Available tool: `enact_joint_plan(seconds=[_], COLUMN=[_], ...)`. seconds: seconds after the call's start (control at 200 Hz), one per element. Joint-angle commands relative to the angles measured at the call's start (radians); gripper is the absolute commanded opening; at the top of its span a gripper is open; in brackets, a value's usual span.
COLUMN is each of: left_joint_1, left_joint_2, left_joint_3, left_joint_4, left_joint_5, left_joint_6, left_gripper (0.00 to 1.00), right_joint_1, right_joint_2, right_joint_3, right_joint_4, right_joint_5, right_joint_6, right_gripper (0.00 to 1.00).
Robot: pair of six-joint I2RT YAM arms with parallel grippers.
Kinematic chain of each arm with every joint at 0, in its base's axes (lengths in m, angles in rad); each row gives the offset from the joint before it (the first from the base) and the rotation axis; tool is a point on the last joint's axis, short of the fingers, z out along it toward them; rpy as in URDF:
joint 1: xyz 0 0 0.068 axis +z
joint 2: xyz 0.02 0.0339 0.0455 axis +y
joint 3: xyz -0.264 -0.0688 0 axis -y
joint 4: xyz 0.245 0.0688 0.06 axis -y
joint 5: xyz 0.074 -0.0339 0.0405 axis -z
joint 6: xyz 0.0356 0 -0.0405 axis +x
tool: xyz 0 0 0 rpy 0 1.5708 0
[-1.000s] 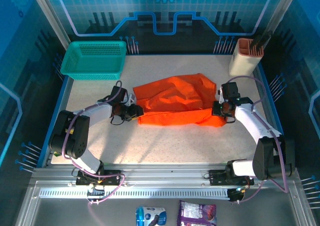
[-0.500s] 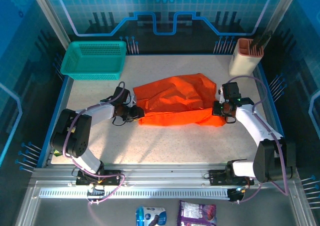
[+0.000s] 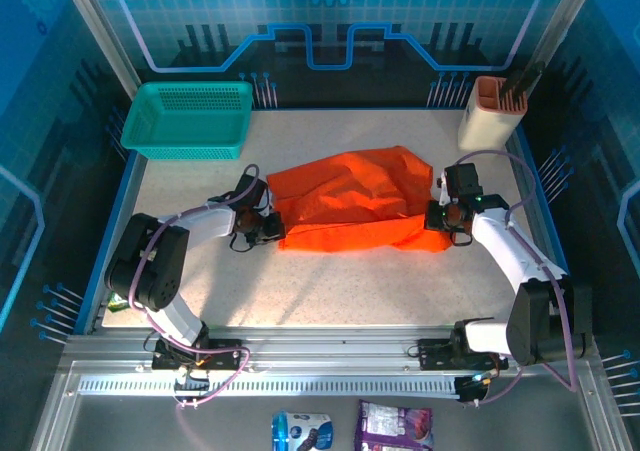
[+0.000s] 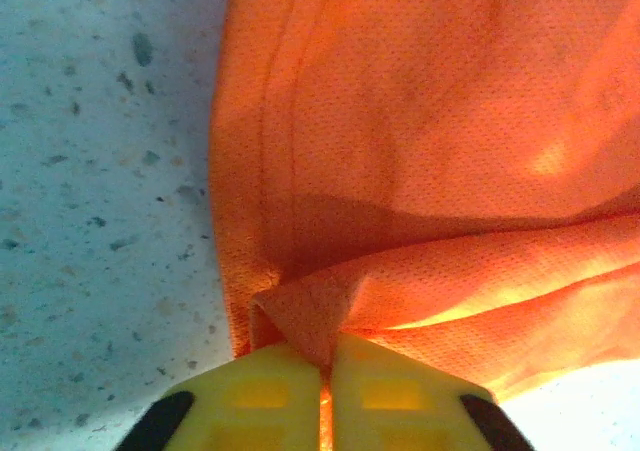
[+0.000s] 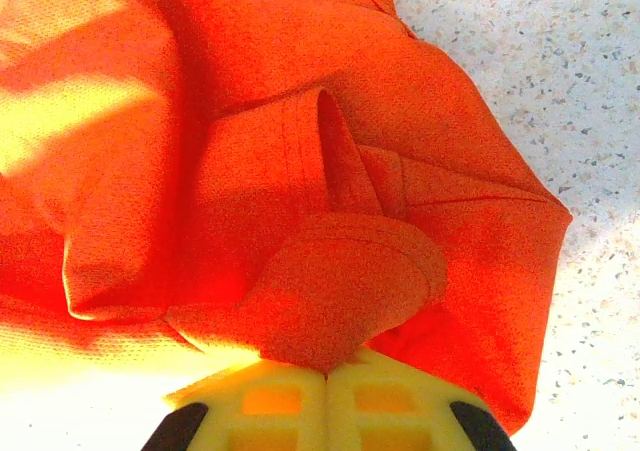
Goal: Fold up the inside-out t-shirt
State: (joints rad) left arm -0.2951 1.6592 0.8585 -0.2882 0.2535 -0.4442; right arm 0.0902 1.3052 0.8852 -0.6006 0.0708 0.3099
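Inside-out t-shirt point(image 3: 355, 201) lies mid-table on the pale speckled table point(image 3: 330, 281), spread left to right between the two grippers.

Left arm: forearm low over the table, reaching rightward from the near-left base. Left gripper point(image 3: 268, 226) sits at the shirt's left edge. In the left wrist view its yellow fingers point(image 4: 260, 386) are pressed together, with a thin fold of orange cloth pinched in the seam between them.

Right arm: rises from the near-right base and angles inward and away. Right gripper point(image 3: 445, 221) is at the shirt's right end. In the right wrist view the yellow fingers point(image 5: 270, 401) are closed on a rolled bunch of cloth.

Containers: teal mesh basket point(image 3: 185, 121) stands at the far-left corner, well apart from the shirt, its mesh floor in plain sight. Beige holder point(image 3: 490, 116) stands at the far-right corner with dark upright pieces standing in it; what they are, I cannot tell.

Shirt: bright orange-red, thin fine-mesh weave, no print. It is crumpled into a rough long shape, higher and bunched toward the far right, flatter along the near edge. A stitched hem line runs beside the left edge; folded, stitched hems overlap at the right end.
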Motion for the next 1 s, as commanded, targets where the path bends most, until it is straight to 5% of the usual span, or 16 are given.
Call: enact_joint_plan(seconds=[0.0,0.105,0.235,0.325,0.585,0.83,0.991], left_joint_1=[-0.001,0.037,0.131,0.185,0.208,0.208,0.208], left_joint_2=[-0.050,-0.116,-0.190,-0.225,-0.207,-0.205,-0.214], left_joint_3=[0.035,0.048,0.047,0.048,0.053,0.026,0.020], left_joint_4=[-0.033,-0.058,-0.094,-0.124,-0.143,-0.123,-0.124], left_joint_5=[-0.046,-0.054,-0.060,-0.066,0.006,0.019,0.016], left_joint_6=[0.013,0.020,0.013,0.026,0.045,0.024,0.025], left_gripper=[0.03,0.00,0.00,0.00,0.00,0.00,0.00], right_joint_1=[-0.015,-0.008,-0.004,-0.019,-0.017,0.099,0.105], right_joint_2=[-0.027,-0.035,-0.070,-0.098,0.022,0.199,0.295], right_joint_3=[0.014,0.015,0.019,0.014,0.061,0.126,0.152], right_joint_4=[-0.031,-0.058,-0.082,-0.074,-0.064,-0.040,0.046], right_joint_5=[-0.019,-0.066,-0.072,-0.052,-0.219,-0.102,-0.056], right_joint_6=[0.002,0.009,0.030,0.042,0.002,-0.002,0.035], right_gripper=[0.00,0.00,0.32,0.42,0.37,0.41,0.33])
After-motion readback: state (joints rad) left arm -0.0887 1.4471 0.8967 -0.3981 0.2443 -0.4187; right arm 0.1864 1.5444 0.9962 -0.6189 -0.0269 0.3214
